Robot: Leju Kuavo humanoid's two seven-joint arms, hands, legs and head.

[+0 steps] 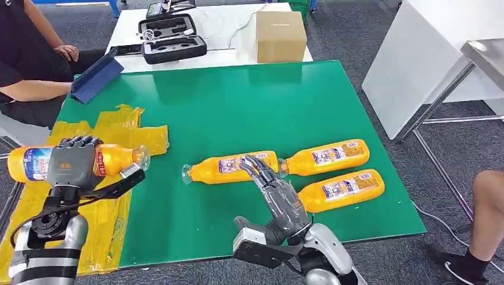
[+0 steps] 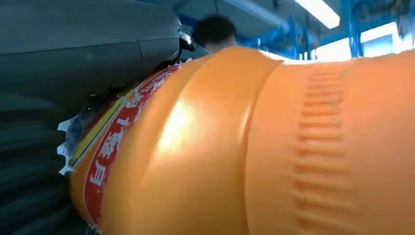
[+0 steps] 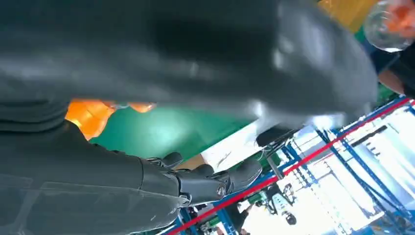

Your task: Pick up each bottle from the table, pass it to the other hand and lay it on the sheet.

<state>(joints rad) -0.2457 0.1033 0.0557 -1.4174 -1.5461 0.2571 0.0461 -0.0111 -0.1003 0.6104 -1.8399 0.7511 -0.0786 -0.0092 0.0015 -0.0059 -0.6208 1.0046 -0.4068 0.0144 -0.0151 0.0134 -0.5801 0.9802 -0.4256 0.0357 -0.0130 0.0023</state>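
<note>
My left hand [image 1: 72, 163] grips an orange bottle [image 1: 116, 159] around its middle, holding it sideways over the yellow sheet [image 1: 122, 127] at the left of the green table [image 1: 238, 107]. The same bottle [image 2: 274, 147] looms close in the left wrist view. My right hand [image 1: 278, 196] is open, fingers stretched forward, holding nothing, just in front of three orange bottles lying on the table: one at the left [image 1: 229, 167], one behind at the right [image 1: 327, 157], one at the front right [image 1: 345, 189]. The dark fingers [image 3: 205, 181] show in the right wrist view.
A person sits at the far left, an arm [image 1: 32, 89] beside a blue tablet case [image 1: 96, 77]. Behind the green table stand a cardboard box [image 1: 280, 35] and an open black case [image 1: 172, 40] on a white table. A person's leg [image 1: 484, 219] is at the right.
</note>
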